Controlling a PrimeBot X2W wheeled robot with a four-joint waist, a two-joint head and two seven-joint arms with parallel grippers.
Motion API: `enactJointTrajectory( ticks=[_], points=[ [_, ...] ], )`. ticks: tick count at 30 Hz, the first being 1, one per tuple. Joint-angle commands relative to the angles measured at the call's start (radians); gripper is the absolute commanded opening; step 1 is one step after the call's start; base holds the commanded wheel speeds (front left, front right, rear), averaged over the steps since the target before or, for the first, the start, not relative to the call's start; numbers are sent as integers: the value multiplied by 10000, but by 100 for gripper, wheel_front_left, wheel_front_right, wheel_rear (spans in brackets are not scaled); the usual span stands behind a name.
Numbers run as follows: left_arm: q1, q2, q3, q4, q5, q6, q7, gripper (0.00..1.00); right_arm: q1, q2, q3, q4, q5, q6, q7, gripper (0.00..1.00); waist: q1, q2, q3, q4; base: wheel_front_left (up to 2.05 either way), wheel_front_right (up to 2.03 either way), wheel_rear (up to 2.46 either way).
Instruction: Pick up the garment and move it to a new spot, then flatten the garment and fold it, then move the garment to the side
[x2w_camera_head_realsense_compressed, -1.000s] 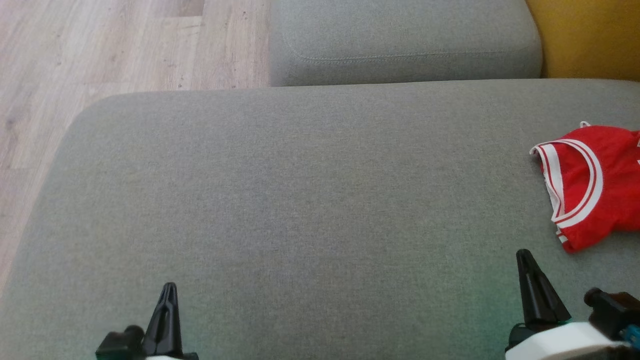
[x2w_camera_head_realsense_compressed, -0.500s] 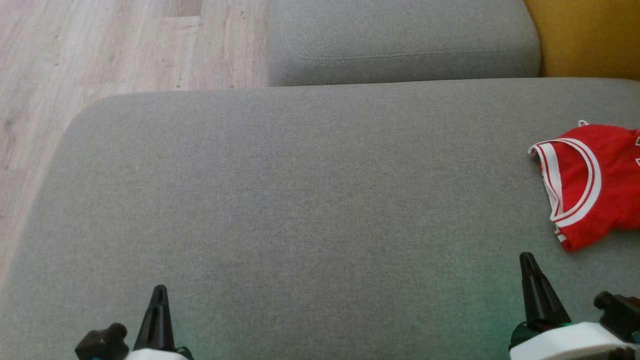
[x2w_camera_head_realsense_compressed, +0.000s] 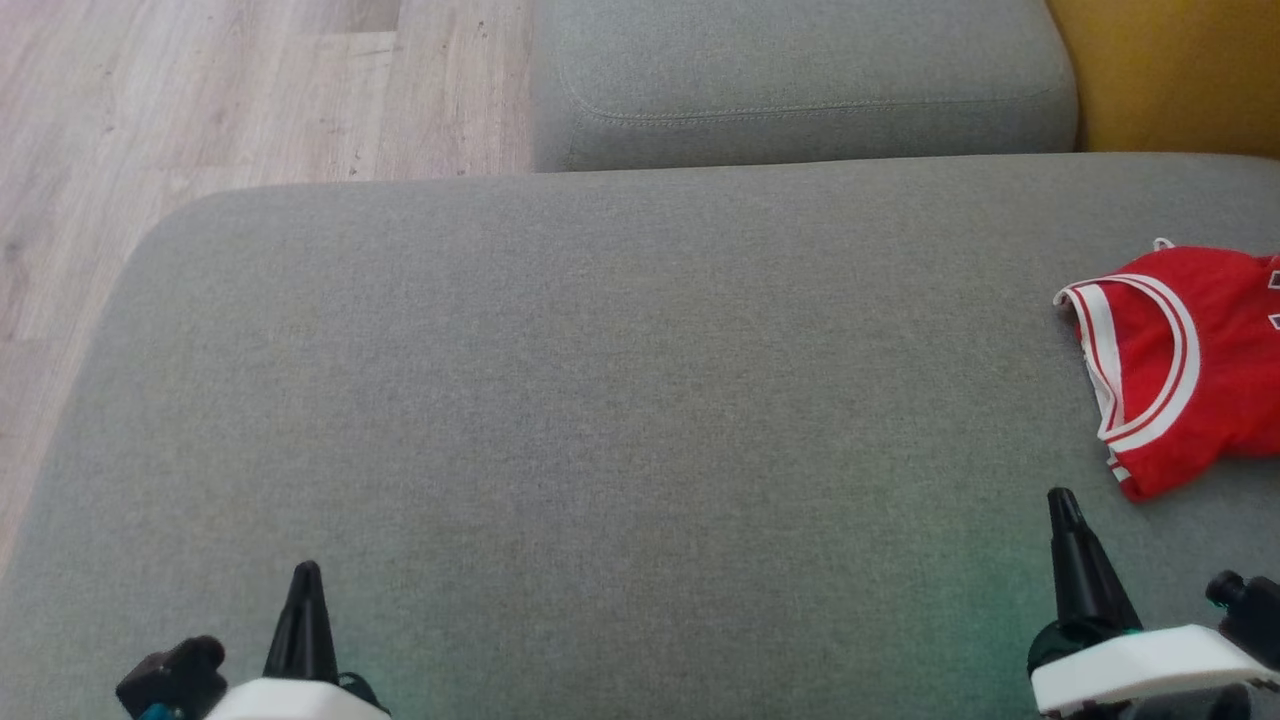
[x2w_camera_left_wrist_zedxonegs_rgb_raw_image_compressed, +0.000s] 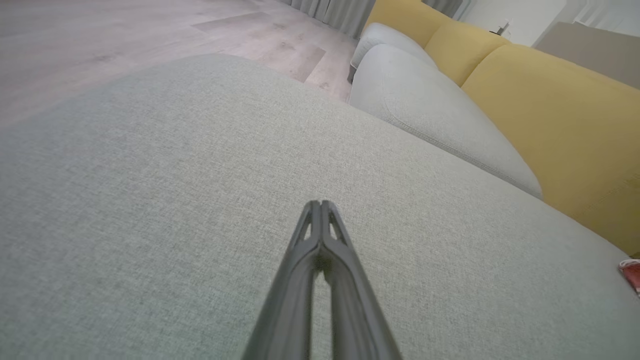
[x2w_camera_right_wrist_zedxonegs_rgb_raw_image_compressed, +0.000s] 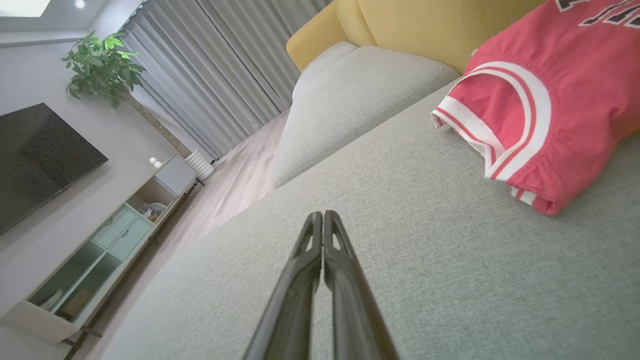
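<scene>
The garment (x2w_camera_head_realsense_compressed: 1190, 370) is a red jersey with white-striped trim, folded on the grey cushion (x2w_camera_head_realsense_compressed: 620, 400) at the right edge of the head view; the frame cuts off its right part. In the right wrist view the garment (x2w_camera_right_wrist_zedxonegs_rgb_raw_image_compressed: 540, 110) lies ahead and to the right. A sliver of the garment (x2w_camera_left_wrist_zedxonegs_rgb_raw_image_compressed: 631, 274) shows at the far right of the left wrist view. My right gripper (x2w_camera_head_realsense_compressed: 1062, 497) is shut and empty, just below and left of the jersey, apart from it. My left gripper (x2w_camera_head_realsense_compressed: 305, 568) is shut and empty at the lower left, far from the jersey.
A second grey cushion (x2w_camera_head_realsense_compressed: 800, 80) sits behind the big one, with a yellow backrest (x2w_camera_head_realsense_compressed: 1180, 70) at the top right. Wooden floor (x2w_camera_head_realsense_compressed: 200, 100) runs along the left. The right wrist view shows a TV (x2w_camera_right_wrist_zedxonegs_rgb_raw_image_compressed: 40, 160), a low cabinet (x2w_camera_right_wrist_zedxonegs_rgb_raw_image_compressed: 100, 245) and a plant (x2w_camera_right_wrist_zedxonegs_rgb_raw_image_compressed: 102, 65).
The left gripper has shifted slightly left. The right gripper has shifted slightly right. The garment has not moved on the cushion; the view drifted a little.
</scene>
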Motion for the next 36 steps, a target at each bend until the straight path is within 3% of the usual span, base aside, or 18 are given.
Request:
enactJointTrajectory(
  ticks=[1,36],
  points=[
    [-586,-17,345,-232,-305,-143,66,0,-498,-206,-7,-213,384,-2,70,0,0,0,2,-5,0,0,0],
    [-1164,-623,1543,51,-3636,-1097,843,0,-1433,-303,-191,699,4222,-3,297,0,0,0,35,-107,0,0,0]
  ],
)
